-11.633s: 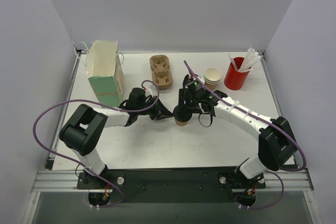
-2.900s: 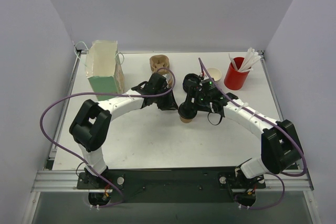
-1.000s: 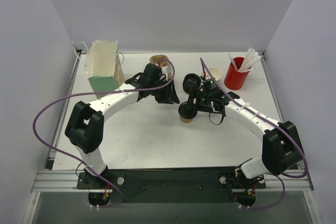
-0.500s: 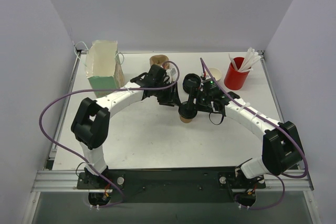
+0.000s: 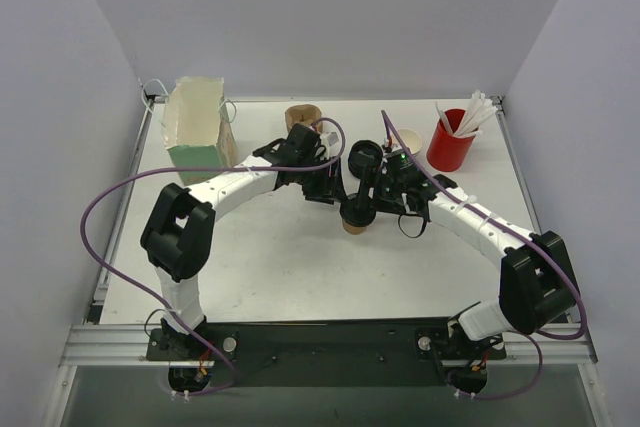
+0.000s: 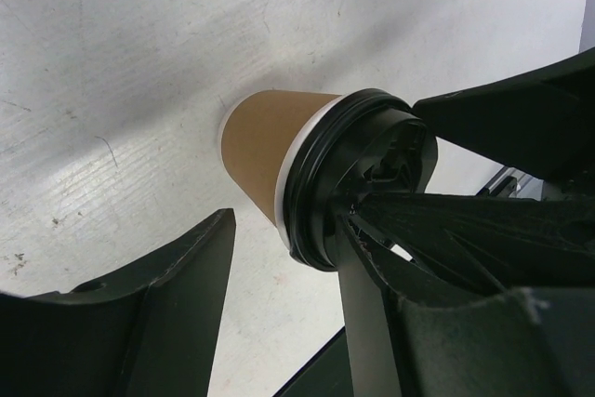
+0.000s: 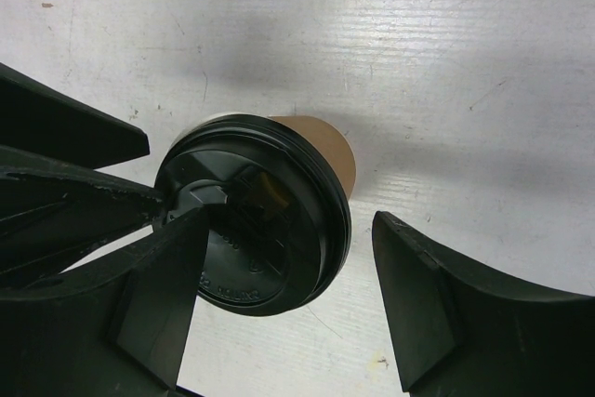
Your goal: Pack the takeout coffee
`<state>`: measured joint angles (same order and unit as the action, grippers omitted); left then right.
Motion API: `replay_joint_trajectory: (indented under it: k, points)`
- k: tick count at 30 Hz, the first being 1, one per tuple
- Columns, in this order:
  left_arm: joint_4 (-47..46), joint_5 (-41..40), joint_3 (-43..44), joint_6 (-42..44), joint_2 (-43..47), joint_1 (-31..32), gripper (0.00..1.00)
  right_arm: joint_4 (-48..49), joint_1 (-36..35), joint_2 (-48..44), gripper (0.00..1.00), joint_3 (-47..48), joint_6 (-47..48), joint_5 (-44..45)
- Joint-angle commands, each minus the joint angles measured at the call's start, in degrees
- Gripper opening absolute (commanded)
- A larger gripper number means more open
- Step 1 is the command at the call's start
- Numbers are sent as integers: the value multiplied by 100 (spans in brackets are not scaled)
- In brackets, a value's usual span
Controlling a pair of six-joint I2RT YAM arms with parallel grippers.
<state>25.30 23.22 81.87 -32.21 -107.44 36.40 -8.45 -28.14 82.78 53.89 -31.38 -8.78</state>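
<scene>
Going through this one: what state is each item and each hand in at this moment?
takeout coffee: upright on the table, lidded.
right hand: open, straddling the coffee, gap showing on one side.
left hand: open, close beside the coffee, near finger at the lid's edge.
paper bag: upright, top open.
cup carrier: on the table, partly hidden behind the left arm.
red cup: upright, white sticks inside.

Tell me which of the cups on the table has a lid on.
The small brown paper cup mid-table, capped with a round black lid. The stacked tan cups at the back are lidless, and the red cup is open, holding white sticks.
</scene>
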Motion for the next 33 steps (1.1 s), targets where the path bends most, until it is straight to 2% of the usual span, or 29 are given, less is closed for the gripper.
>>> replay_joint_trajectory:
  k: [1,15,33]
  points:
    - [-78,-37,295,74,-84,16,56,-157,37,-219,66,210,-9,139]
    - [-491,-257,110,-137,74,60,51,-280,63,-412,66,183,-26,218]
    - [-570,-380,-56,-172,144,139,47,142,212,-438,59,-221,-360,-1]
